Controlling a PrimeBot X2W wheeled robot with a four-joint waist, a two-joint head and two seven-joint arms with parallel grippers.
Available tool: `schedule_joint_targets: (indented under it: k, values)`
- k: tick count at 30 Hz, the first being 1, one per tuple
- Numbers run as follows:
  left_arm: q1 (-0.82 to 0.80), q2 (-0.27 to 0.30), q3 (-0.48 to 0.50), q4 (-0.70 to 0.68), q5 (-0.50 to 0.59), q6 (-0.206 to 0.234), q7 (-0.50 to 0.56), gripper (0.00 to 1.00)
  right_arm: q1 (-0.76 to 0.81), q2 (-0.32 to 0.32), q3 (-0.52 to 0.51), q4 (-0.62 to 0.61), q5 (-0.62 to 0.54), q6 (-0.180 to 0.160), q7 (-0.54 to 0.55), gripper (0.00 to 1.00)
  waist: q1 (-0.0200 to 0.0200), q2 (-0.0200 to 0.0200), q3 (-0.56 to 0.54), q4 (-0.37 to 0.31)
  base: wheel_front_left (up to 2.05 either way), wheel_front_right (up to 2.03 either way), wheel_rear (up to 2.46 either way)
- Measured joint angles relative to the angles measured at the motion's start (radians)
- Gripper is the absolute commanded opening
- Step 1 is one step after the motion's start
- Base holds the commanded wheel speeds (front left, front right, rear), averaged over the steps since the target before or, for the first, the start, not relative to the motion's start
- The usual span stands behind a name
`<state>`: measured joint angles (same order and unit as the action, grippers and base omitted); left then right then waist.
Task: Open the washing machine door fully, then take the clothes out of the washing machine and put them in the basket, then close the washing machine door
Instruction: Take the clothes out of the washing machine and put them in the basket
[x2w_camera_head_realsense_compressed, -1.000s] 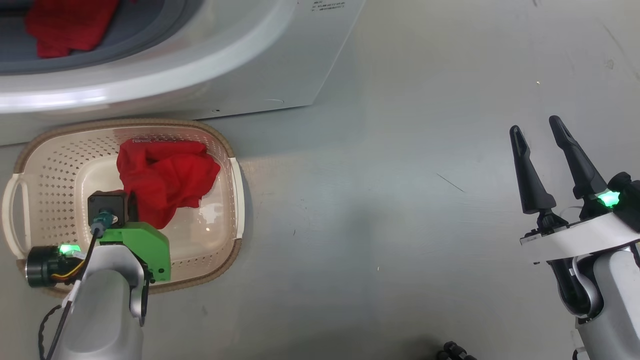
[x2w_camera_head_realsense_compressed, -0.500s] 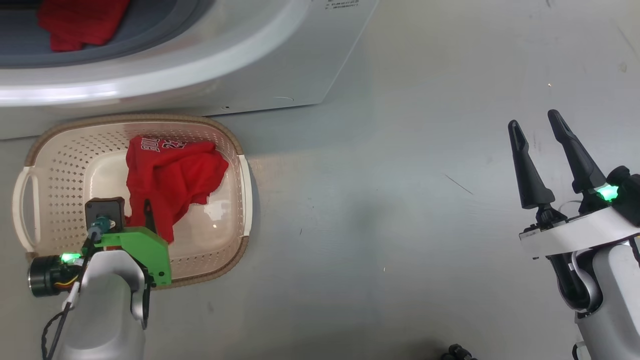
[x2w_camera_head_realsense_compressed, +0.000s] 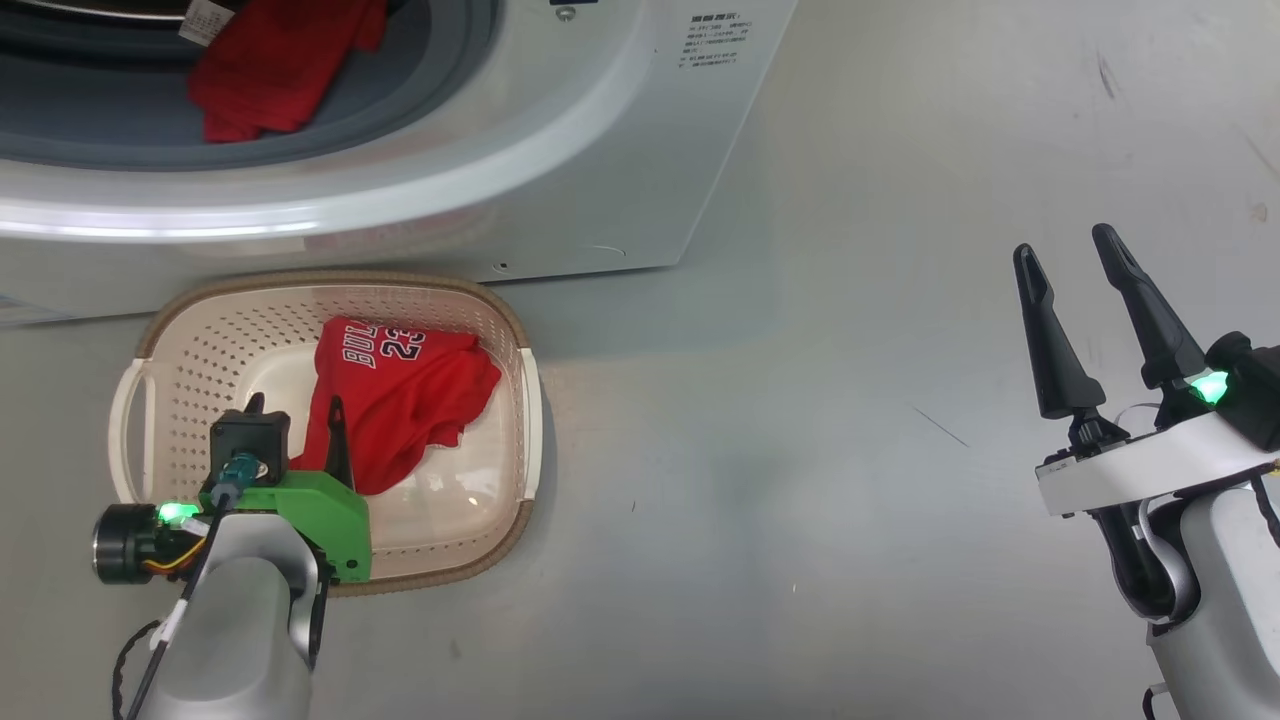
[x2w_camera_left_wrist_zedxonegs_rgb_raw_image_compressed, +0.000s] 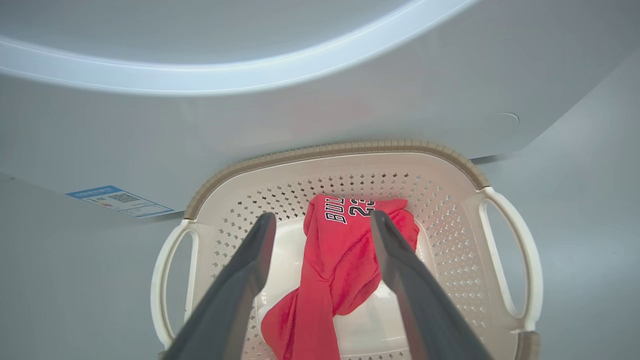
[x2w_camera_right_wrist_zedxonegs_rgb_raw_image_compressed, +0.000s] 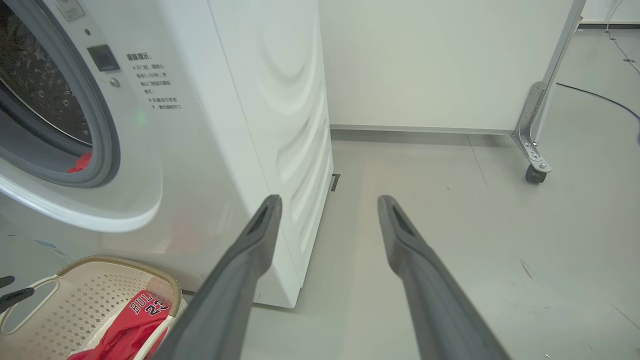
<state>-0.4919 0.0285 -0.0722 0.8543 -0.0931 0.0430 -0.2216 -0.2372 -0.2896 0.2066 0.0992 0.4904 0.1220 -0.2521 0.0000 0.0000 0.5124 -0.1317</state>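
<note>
Left wrist view: left hand (x2w_camera_left_wrist_zedxonegs_rgb_raw_image_compressed: 322, 216) is hovering wide open, empty, over the basket (x2w_camera_left_wrist_zedxonegs_rgb_raw_image_compressed: 350, 147), risking snagging the jersey (x2w_camera_left_wrist_zedxonegs_rgb_raw_image_compressed: 345, 250) lifting out.

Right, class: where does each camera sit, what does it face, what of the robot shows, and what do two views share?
Head view: robot's head, facing down at basket and washing machine; left end effector over the basket, right end effector over floor.
Left wrist view: left wrist, facing down into the basket at the jersey; own open fingers.
Right wrist view: right wrist, facing the washing machine's side; own open fingers.
All three share the basket and jersey.
</note>
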Motion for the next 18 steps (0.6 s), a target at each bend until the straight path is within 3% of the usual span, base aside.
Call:
schedule_joint_targets:
  k: [18]
  values:
    - [0.039, -0.002, -0.037, -0.092, -0.075, -0.062, -0.028, 1.0, 0.093, 0.022, -0.027, 0.063, -0.017, 0.0, 0.0, 1.0, 0.0, 0.0, -0.206, 0.085, 0.0, 0.0, 0.0]
